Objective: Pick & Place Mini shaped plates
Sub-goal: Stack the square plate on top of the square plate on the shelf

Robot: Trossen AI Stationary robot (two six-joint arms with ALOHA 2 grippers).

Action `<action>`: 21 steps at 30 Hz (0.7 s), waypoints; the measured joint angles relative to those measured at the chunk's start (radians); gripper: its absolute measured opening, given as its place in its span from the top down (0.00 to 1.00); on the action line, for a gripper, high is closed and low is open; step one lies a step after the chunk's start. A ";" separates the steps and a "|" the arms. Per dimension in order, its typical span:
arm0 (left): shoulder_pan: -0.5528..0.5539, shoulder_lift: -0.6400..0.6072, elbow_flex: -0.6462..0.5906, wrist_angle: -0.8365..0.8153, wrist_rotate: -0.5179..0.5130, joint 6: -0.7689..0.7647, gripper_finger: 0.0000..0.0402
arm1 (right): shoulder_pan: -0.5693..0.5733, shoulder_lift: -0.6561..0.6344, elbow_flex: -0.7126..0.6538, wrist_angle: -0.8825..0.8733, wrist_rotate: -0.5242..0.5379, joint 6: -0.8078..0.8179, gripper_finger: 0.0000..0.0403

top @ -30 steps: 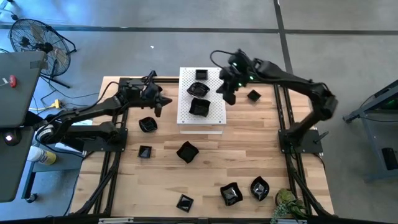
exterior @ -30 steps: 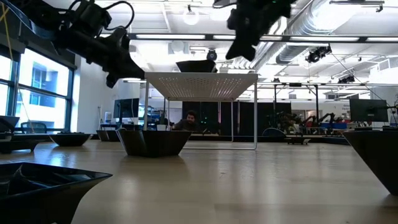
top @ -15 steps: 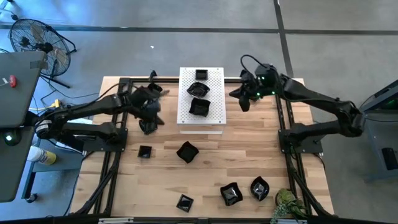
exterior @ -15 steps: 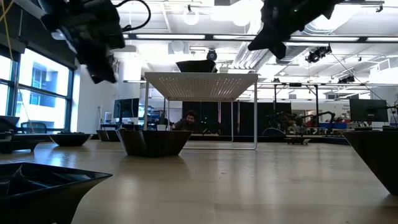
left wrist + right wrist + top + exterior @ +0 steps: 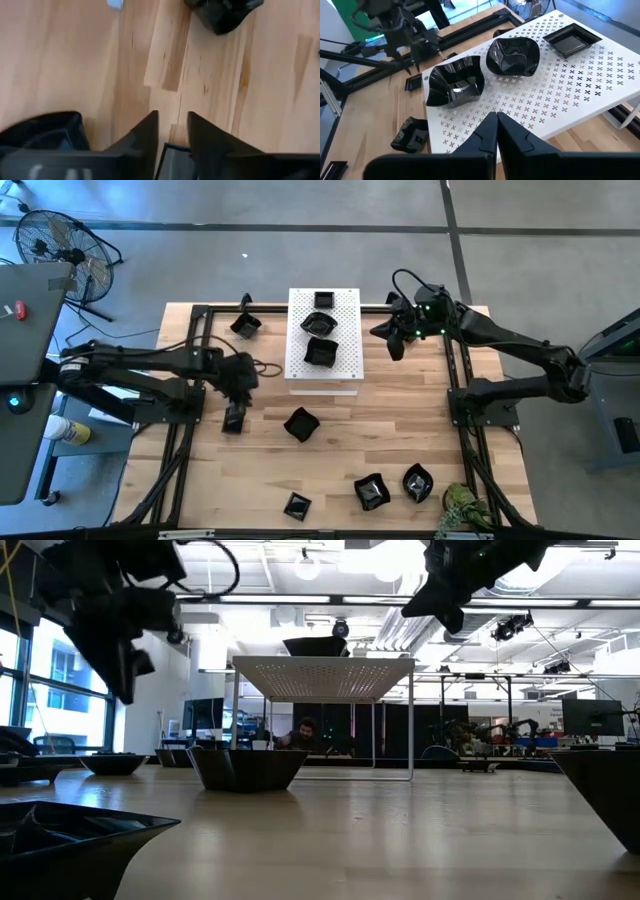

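High view: left gripper (image 5: 236,384) low over the table (image 5: 330,450) left of the white board (image 5: 345,365), fingers slightly parted above a small square plate (image 5: 233,422), grasping nothing. Right gripper (image 5: 394,345) right of the board, fingers clenched, empty. Three plates (image 5: 321,352) on the board, others scattered.

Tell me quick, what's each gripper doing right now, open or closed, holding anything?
Left gripper: open with a narrow gap, holding nothing, just above a small glossy black plate.
Right gripper: closed and empty, beside the white perforated board.
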 joint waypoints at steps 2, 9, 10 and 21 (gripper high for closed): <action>-0.004 0.030 -0.005 -0.051 -0.004 -0.041 0.67 | 0.000 0.000 0.000 0.000 0.000 -0.001 1.00; -0.004 0.097 -0.050 -0.078 0.023 -0.107 0.63 | 0.000 0.000 0.000 0.003 0.000 -0.037 0.99; -0.004 0.112 -0.051 -0.085 0.020 -0.109 0.63 | 0.000 0.000 0.000 0.003 0.000 -0.038 0.99; -0.004 0.277 -0.052 -0.052 0.035 -0.082 0.63 | 0.001 0.000 0.000 0.006 0.000 -0.046 0.99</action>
